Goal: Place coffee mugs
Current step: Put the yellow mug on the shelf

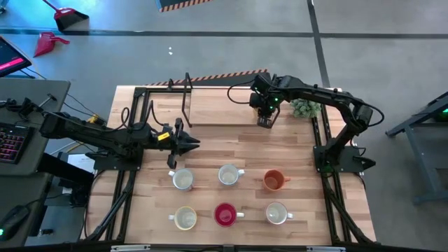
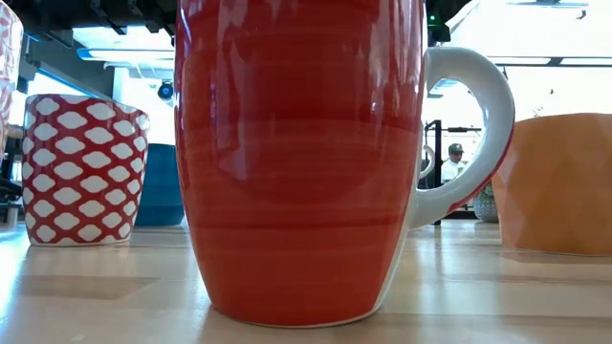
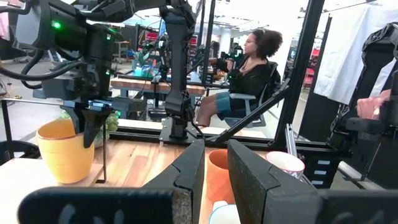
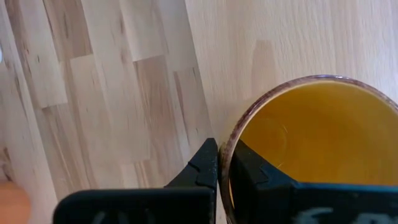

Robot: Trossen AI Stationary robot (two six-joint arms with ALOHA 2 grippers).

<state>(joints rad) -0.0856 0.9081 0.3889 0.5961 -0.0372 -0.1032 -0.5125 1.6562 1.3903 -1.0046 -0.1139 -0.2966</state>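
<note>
right pincer (image 4: 224, 163) | clamps yellow mug (image 4: 311, 143) rim (no writing legible)

A small green potted plant (image 1: 305, 107) sits at the far right edge of a pale wooden desk (image 1: 210, 150). Beyond it, a seated person (dark top, curly hair) (image 3: 249, 74) occupies a chair; a red dustpan (image 1: 50, 43) lies on the floor.

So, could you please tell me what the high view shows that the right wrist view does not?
Only the high view: six round ceramic mugs in two rows of three, the left tool beside them, a small green plant. Only the right wrist view: the right tool shut on a yellow-orange ceramic mug's rim. Both: the right tool, the pale wooden table.
</note>
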